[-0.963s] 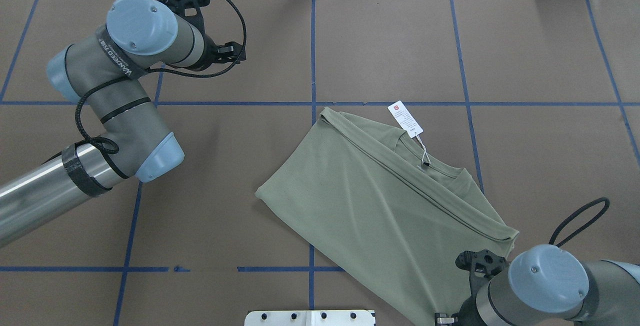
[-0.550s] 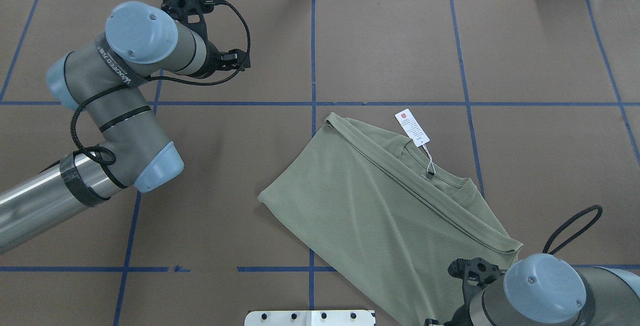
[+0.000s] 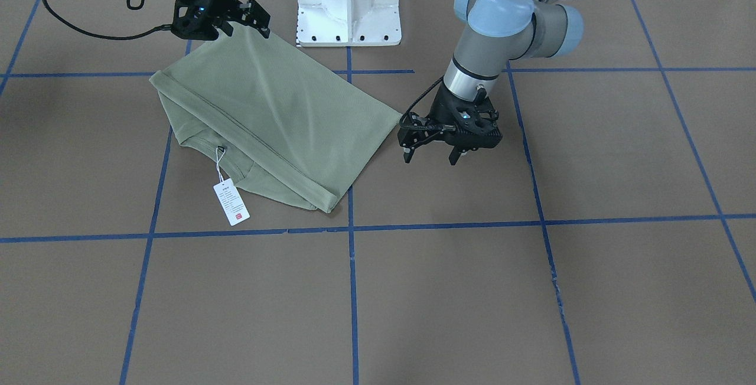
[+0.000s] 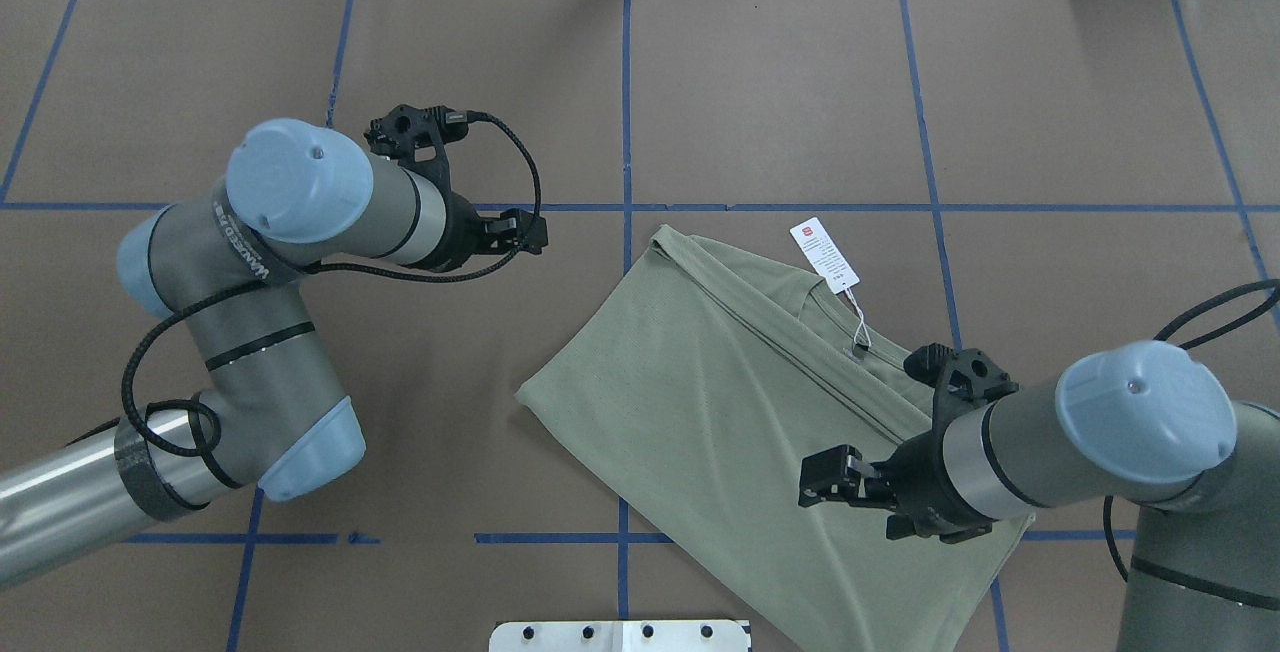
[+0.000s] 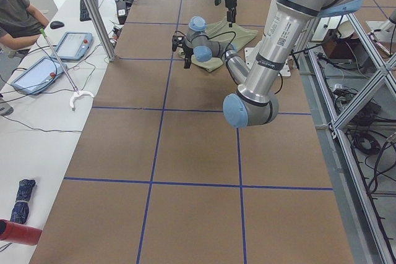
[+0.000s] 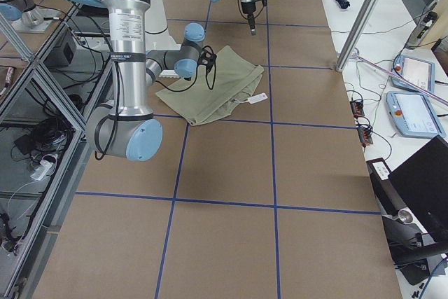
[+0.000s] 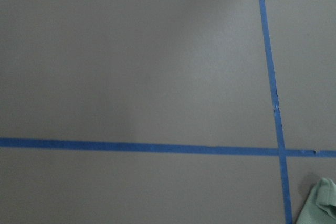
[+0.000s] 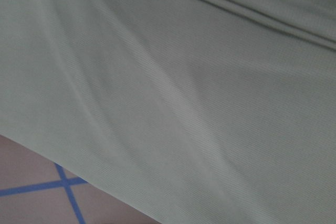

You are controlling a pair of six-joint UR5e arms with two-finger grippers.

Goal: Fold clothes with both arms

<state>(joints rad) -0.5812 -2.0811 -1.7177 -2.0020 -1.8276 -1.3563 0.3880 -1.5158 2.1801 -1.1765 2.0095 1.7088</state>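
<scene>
**Front-facing view.** The shirt [image 3: 266, 107], a pale green fine-ribbed knit, lies folded into a slanted four-sided shape on the matte brown table [image 3: 531, 290], which is gridded with blue tape [image 3: 351, 290]. A white tag [image 3: 231, 202] with a red mark lies on its string just beside the collar. The left gripper [image 3: 431, 159], jaws apart and empty, hangs just beside the shirt's pointed corner without touching it. The right gripper [image 3: 245, 19], jaws apart, is at the corner nearest the white base [image 3: 348, 1]. It hides that corner, so contact with the fabric cannot be judged.

**Overhead view.** The right gripper [image 4: 860, 504] covers part of the shirt [image 4: 700, 402], whose near edge is cut off by the frame. The left gripper [image 4: 515, 232] is over bare table, and one finger is hidden under the wrist.

**Left view.** The shirt [image 5: 213, 60] is small and largely hidden behind the near arm. A person [image 5: 18, 17] is cut off at the upper corner.

**Right view.** The right gripper [image 6: 210, 78] points down over the shirt [image 6: 210, 96].

**Left wrist view.** The picture is blurred. It shows table with crossing tape [image 7: 270, 77], and a shirt corner [image 7: 320, 205] cut off at lower right.

**Right wrist view.** The ribbed shirt [image 8: 184, 77], softly creased on the diagonal, nearly fills the frame, with table [image 8: 31, 166] at lower left.
</scene>
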